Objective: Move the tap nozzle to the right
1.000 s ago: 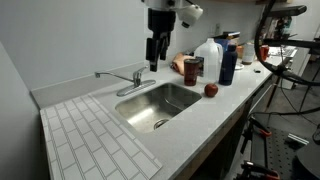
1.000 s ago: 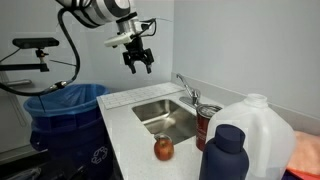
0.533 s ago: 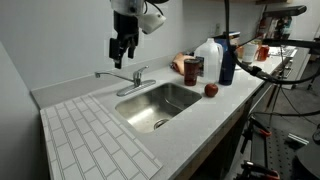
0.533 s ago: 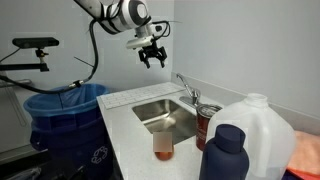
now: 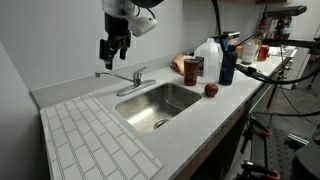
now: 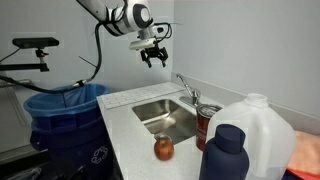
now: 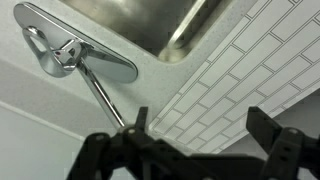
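The tap nozzle is a slim chrome spout that runs along the back of the counter from its chrome base, pointing away from the sink. It also shows in an exterior view and in the wrist view. My gripper hangs in the air above the spout's free end, apart from it, fingers spread and empty. It shows high above the counter in an exterior view. In the wrist view the open fingers frame tiled drainboard, with the spout near one fingertip.
A steel sink lies beside a tiled drainboard. A red apple, a tumbler, a white jug and a dark blue bottle stand past the sink. A blue bin stands beyond the counter.
My gripper has travelled along the back of the counter, from above the sink to above the spout's free end. It stayed open. The nozzle has not moved.
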Robot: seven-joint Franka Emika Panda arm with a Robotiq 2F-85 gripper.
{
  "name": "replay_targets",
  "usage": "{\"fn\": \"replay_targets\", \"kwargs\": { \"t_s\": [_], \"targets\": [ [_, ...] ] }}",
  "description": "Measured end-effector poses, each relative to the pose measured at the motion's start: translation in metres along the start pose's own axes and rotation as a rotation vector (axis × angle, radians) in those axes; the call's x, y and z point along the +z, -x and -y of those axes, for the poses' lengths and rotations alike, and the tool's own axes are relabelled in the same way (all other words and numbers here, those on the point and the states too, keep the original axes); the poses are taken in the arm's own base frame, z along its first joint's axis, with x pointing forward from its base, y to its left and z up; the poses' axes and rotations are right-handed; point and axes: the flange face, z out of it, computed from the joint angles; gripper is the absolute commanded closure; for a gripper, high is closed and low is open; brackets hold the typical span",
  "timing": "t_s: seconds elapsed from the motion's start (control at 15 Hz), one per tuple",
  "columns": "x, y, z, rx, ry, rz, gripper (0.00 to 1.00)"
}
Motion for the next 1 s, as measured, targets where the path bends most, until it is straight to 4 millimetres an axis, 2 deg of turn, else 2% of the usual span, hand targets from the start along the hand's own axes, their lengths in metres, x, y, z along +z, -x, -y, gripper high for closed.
{"fn": "replay_targets", "kwargs": {
  "t_s": [0.2, 0.47, 0.67, 1.0],
  "targets": [
    [0.002, 0.0, -0.005, 0.006, 0.009, -0.002, 0.0],
    [0.014, -0.013, -0.043, 0.028, 0.062, -0.071, 0.0],
    [0.034, -0.028, -0.065, 0.04, 0.074, -0.13, 0.0],
    [0.072, -0.06, -0.069, 0.049, 0.055, -0.235, 0.0]
  ]
}}
